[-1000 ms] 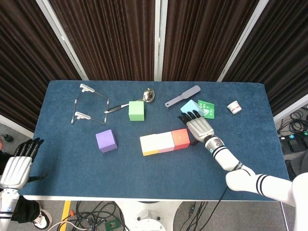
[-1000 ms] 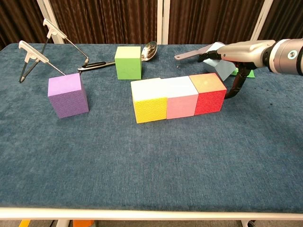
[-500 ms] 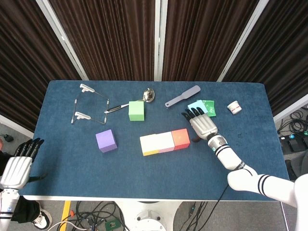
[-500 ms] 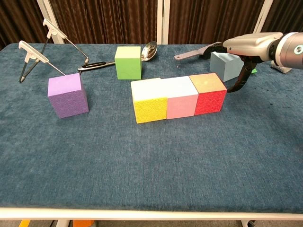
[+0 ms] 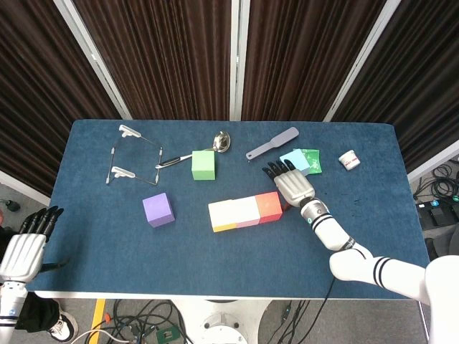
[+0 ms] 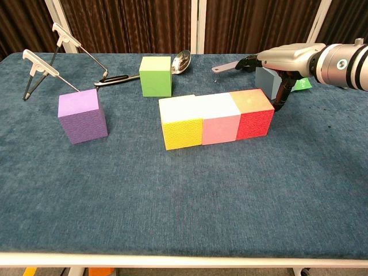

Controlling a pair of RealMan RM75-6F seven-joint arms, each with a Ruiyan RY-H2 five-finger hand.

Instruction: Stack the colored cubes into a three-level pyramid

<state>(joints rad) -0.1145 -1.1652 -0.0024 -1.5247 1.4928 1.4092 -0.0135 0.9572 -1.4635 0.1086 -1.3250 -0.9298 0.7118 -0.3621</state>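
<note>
3 cubes in a row, right robot hand (image 5: 290, 186) beside them.
Fingers spread, holding nothing, it hovers between red cube (image 6: 253, 114) and light-blue cube (image 5: 294, 159); spatula (image 5: 272, 143) lies behind.

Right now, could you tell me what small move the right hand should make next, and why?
Probably reach a little further back and close on the light blue cube. The right hand hovers open and empty just in front of it, and the base row of three cubes already sits joined, ready for a second level.

row cubes (image 6: 216, 119): yel, pink, red
loose cubes: purple (image 6: 83, 115), green (image 6: 156, 75), lt blue (image 5: 294, 159)
table (image 6: 172, 195): dk blue cloth
</note>
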